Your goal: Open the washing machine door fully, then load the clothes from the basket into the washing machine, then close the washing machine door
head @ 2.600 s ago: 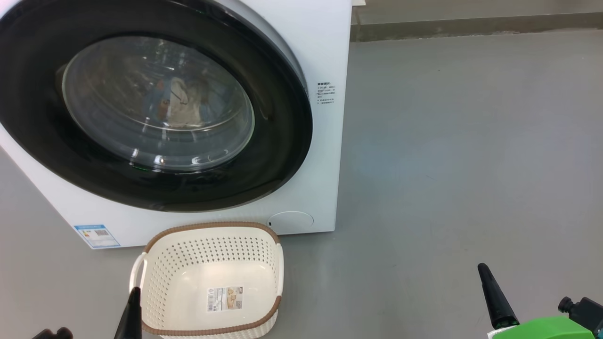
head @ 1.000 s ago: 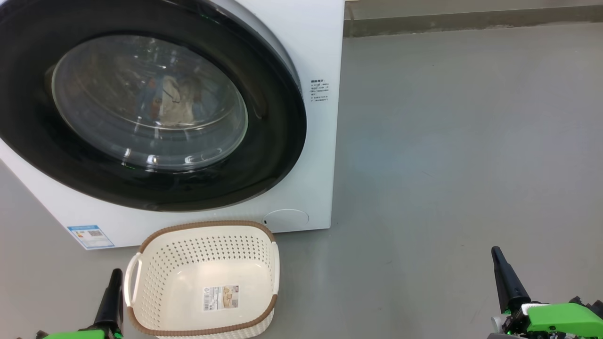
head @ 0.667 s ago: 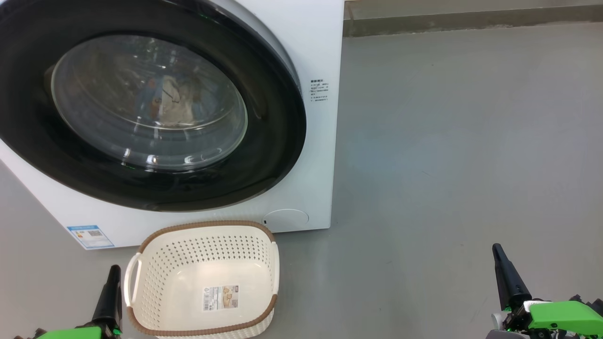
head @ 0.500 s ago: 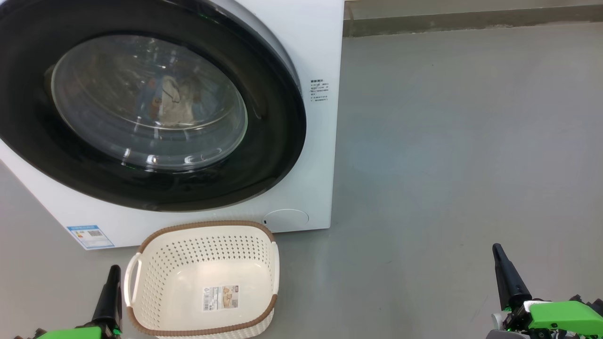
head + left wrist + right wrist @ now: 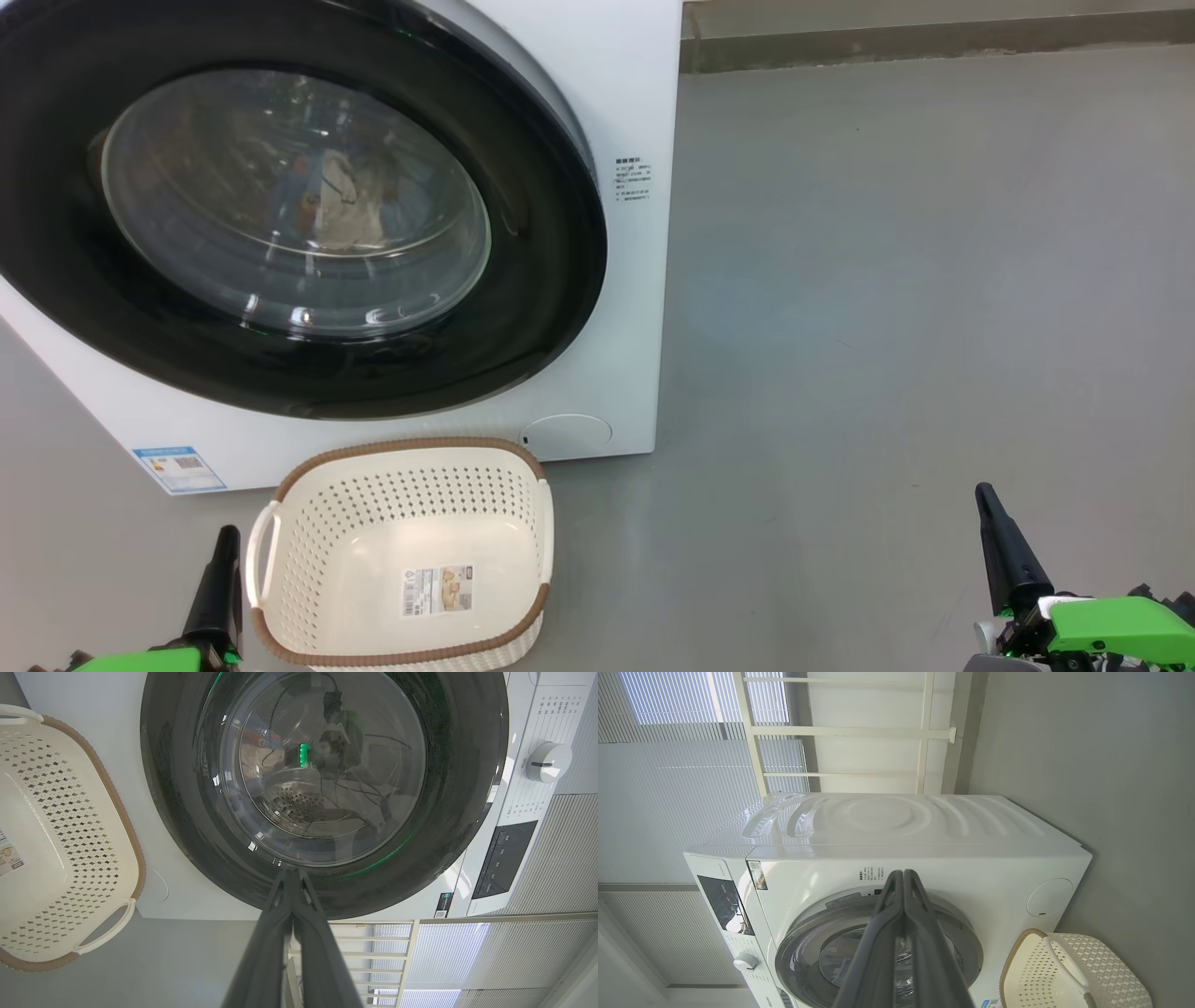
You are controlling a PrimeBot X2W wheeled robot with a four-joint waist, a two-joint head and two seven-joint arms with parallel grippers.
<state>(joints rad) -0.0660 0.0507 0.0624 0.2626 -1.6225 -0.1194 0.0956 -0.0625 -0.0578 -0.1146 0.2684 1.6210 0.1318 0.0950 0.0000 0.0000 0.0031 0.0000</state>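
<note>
The door (image 5: 233,233) lies against the front of the washer (image 5: 635,93) and looks shut. The clothes (image 5: 347,201) show through its glass, a pale and blue bundle low in the drum. The basket (image 5: 411,444) stands empty on the floor (image 5: 887,280), just before the washer's lower edge.

By that, all three steps look done and closing the door was the last. Whether the latch has caught cannot be told.

The left gripper (image 5: 227,534) is held up at about the door's height, well above the basket and not touching it. The right gripper (image 5: 982,490) rests well apart over bare floor. In both wrist views the jaws are pressed together and hold nothing.

The next move probably calls for little. At most, a firm push on the black rim would seat the door, should it spring back.

No brand name can be read anywhere.
- A blue-white sticker (image 5: 179,469) sits at the washer's lower left corner, with what looks like a code square. Its print is too small to read.
- A few lines of fine dark print (image 5: 633,179) stand right of the door, illegible.
- The basket's label (image 5: 437,590) carries a barcode and a small picture, with no legible words.
- In the left wrist view a white dial (image 5: 547,761) has tiny markings around it, and a dark panel (image 5: 502,858) lies nearby. Neither can be read.
</note>
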